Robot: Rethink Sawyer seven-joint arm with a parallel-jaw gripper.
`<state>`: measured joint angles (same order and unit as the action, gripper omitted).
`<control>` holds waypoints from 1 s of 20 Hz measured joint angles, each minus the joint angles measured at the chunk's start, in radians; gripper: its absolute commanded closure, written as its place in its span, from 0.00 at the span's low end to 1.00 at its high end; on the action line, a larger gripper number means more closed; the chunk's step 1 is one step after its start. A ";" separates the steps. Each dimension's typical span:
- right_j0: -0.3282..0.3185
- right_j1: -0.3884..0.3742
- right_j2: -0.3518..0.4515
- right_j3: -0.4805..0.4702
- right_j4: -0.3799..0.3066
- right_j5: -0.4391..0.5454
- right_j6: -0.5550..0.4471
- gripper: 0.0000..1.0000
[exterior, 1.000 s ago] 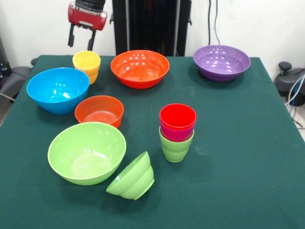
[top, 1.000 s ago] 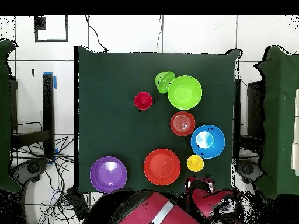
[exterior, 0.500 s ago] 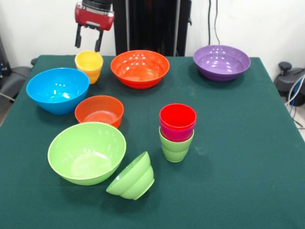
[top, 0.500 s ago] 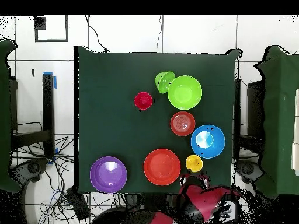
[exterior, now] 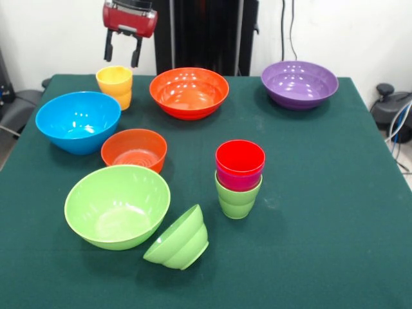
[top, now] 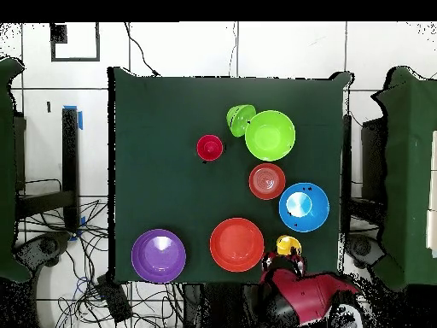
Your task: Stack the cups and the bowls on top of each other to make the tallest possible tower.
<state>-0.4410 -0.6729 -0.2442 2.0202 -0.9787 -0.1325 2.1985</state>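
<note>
My gripper (exterior: 122, 58) hangs open just above and behind the yellow cup (exterior: 114, 86), which stands at the table's far left by the blue bowl (exterior: 78, 121). In the overhead view the gripper (top: 285, 261) overlaps the yellow cup (top: 288, 245). The red cup (exterior: 239, 158) sits nested in a pink cup and a light green cup (exterior: 237, 201) mid-table; this stack also shows in the overhead view (top: 210, 147). The small light green bowl (exterior: 178, 239) lies tipped on its side beside the large light green bowl (exterior: 116, 206). The small orange-red bowl (exterior: 134, 149) is upright.
The large orange bowl (exterior: 189, 92) stands right of the yellow cup, and the purple bowl (exterior: 299, 83) is at the far right. The black pedestal (exterior: 205, 32) rises behind the table. Green cloth (exterior: 322, 212) covers the whole table top.
The gripper has moved right and slightly toward the pedestal, staying open. The yellow cup has shifted a little to the left. The bowls and the cup stack have not moved.
</note>
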 measured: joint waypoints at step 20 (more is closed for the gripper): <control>0.048 -0.015 0.048 0.025 0.001 0.056 0.000 0.00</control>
<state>-0.3928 -0.6876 -0.1960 2.0447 -0.9773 -0.0762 2.1985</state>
